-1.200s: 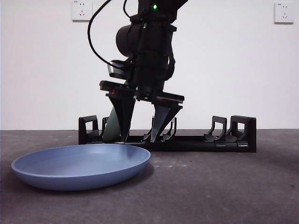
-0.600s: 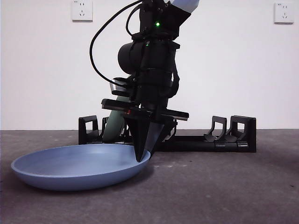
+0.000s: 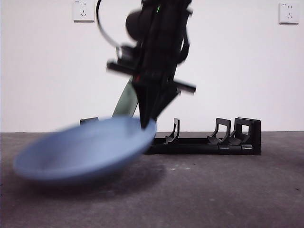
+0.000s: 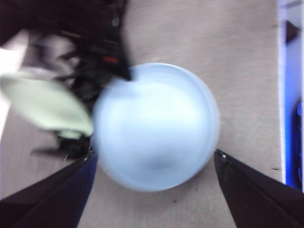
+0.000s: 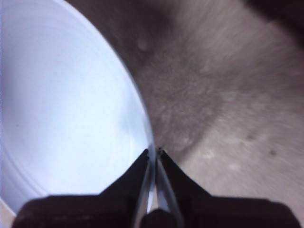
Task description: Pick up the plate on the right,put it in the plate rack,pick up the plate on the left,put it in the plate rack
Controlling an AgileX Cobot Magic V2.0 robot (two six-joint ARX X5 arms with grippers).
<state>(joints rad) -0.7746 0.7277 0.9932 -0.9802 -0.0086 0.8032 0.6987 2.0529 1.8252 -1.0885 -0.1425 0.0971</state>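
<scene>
Right gripper [image 3: 148,124] pinched tight on rim of blue plate [image 3: 83,149], lower left of front view, gripped edge tilted up, far edge low over table [image 3: 228,190]. Green plate [image 3: 126,100] upright in plate rack [image 3: 209,141], center background. Left gripper [image 4: 152,161] spread wide, above blue plate.

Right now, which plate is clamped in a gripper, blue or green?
The blue plate: the right gripper pinches its rim and tilts it off the table. The green plate leans in the rack, ungripped.
</scene>
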